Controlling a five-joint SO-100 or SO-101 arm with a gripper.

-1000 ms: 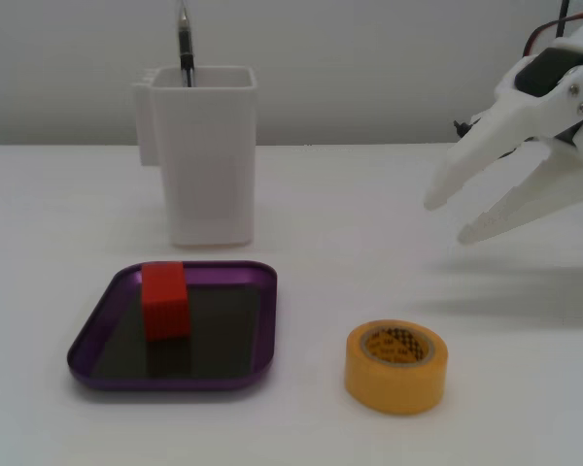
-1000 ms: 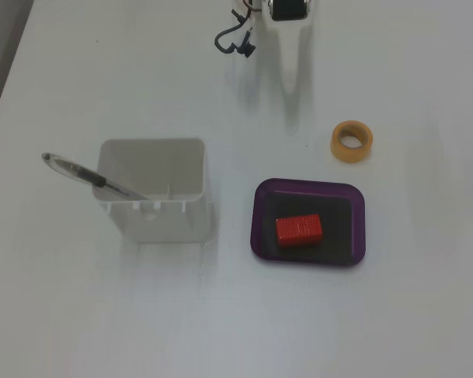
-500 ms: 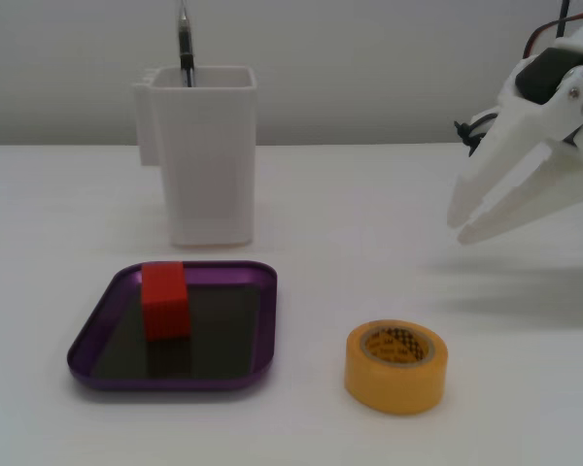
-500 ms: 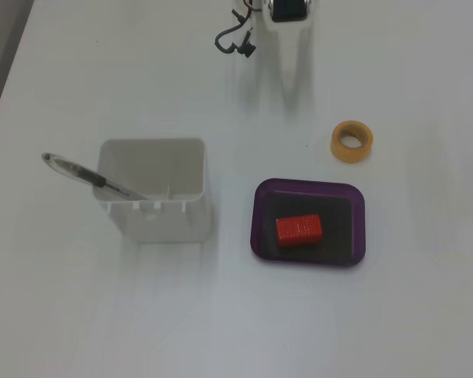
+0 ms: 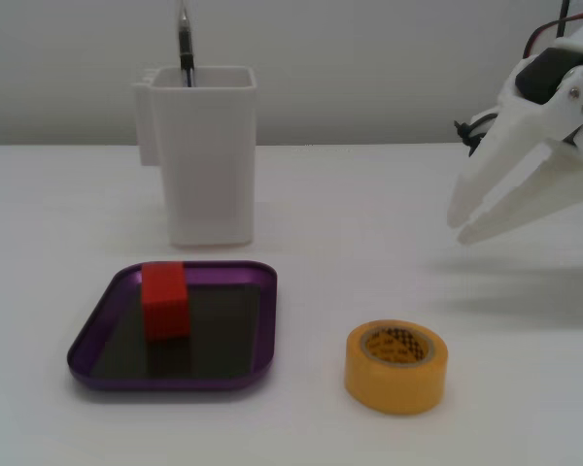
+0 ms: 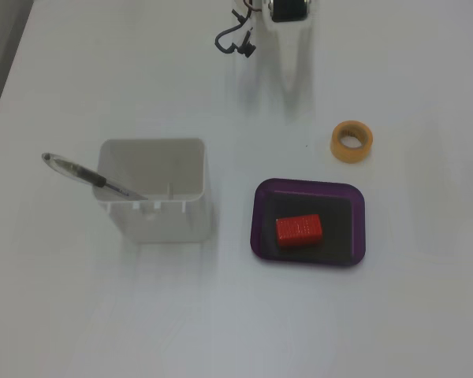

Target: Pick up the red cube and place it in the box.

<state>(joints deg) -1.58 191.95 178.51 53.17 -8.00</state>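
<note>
A red cube [image 5: 165,300] lies inside a shallow purple box [image 5: 99,328], toward its back left in a fixed view [image 6: 299,228]; so the placing looks done. The white tool [image 5: 461,229] hangs well right of the box, above the worktop [image 5: 369,194], fingers shut, pinching nothing; a yellow tape roll [image 5: 396,366] sits just right of the box, a white pen cup [image 5: 206,155] behind it.

One fixed view low, table-level, near; other overhead; both share box [image 5: 97,342] [image 6: 260,228].
</note>
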